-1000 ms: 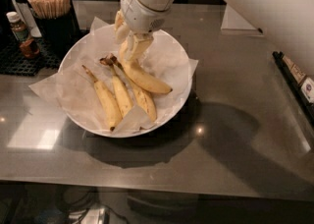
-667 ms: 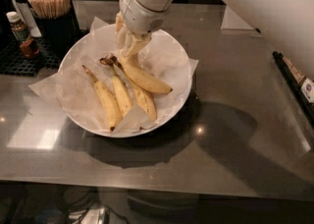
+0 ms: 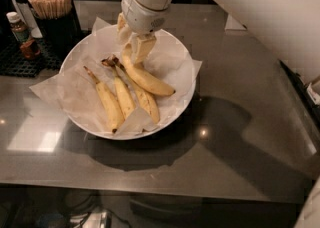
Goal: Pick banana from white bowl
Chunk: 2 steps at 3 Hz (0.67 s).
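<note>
The white bowl (image 3: 172,109) lined with crinkled white paper sits on the grey counter and holds four bananas. The task banana (image 3: 149,80) lies rightmost, curved, its dark tip to the right and its pale yellow stem (image 3: 108,62) at the upper left. My gripper (image 3: 133,47) reaches down from the top into the back of the bowl, right over the stem end of this banana, and hides part of it. Two bananas joined at one dark stem (image 3: 135,98) lie left of it. A single banana with a thin straight stem (image 3: 107,103) lies furthest left.
A black holder full of wooden sticks (image 3: 51,3) and a small brown bottle (image 3: 21,34) stand on a black mat at the back left. My white arm (image 3: 260,12) spans the upper right. The counter's front edge (image 3: 150,184) runs along the bottom.
</note>
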{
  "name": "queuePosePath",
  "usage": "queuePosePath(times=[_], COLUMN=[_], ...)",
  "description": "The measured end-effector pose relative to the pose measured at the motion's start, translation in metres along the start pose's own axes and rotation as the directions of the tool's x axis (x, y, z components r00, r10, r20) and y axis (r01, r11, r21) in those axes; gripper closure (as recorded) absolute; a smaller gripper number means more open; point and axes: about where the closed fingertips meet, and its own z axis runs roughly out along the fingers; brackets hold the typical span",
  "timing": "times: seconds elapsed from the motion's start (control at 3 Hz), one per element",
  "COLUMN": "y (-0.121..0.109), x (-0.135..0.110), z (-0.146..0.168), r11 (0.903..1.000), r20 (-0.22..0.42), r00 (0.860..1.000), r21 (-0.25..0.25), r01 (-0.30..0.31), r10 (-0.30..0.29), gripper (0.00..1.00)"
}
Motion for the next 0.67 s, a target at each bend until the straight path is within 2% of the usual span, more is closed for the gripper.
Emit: queuePosePath(times=[0.33,0.67], y=[0.0004,-0.0006], x=[0.0085,0.0082], z=[0.0048,0.0025], r11=[0.9996,0.9996], r20=[-0.022,-0.022], r00=[1.000,1.000], r21=[-0.027,-0.027], r01=[-0.008,-0.008], r10=[0.007,0.007], gripper=[0.48,0.47])
